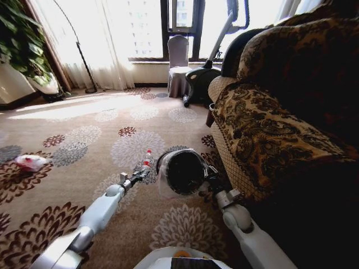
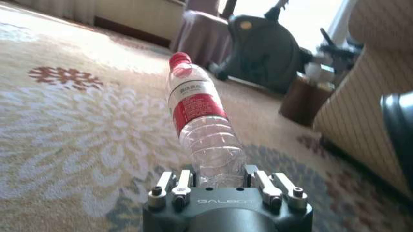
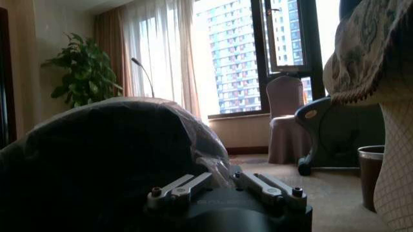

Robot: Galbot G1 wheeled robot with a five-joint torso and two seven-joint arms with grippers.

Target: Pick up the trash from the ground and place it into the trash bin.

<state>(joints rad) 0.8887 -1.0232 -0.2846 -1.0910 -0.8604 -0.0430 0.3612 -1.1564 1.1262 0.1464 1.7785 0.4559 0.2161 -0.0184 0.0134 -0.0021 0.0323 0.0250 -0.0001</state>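
The left claw (image 1: 136,178) is held out low over the patterned carpet (image 1: 84,134), its fingers closed on the base of a clear plastic bottle (image 1: 147,161) with a red cap and a red label. From the left wrist the bottle (image 2: 200,133) stands up out of the claw (image 2: 221,181) and leans a little away from it, the cap pointing toward the far wall.

Just beside it, the right claw (image 1: 208,178) grips the trash bin (image 1: 182,171) by its rim. The bin is black with a crinkly whitish bag liner around its mouth, and it is tipped on its side so the dark opening faces back toward the robot. It is lifted next to the front of the brown patterned sofa (image 1: 269,129). In the right wrist view the bin (image 3: 96,159) sits right against the claw (image 3: 223,181), whose fingers pinch the liner and the rim between them.

The bottle's cap is near the bin's liner, but I cannot tell whether they touch.

Well apart from both, toward the left edge of the carpet, a crumpled pink and white wrapper (image 1: 31,162) lies on the floor.

A covered chair (image 1: 178,64) and an exercise machine (image 1: 205,78) stand by the window at the far end, and a leafy plant (image 1: 19,39) fills the left corner.
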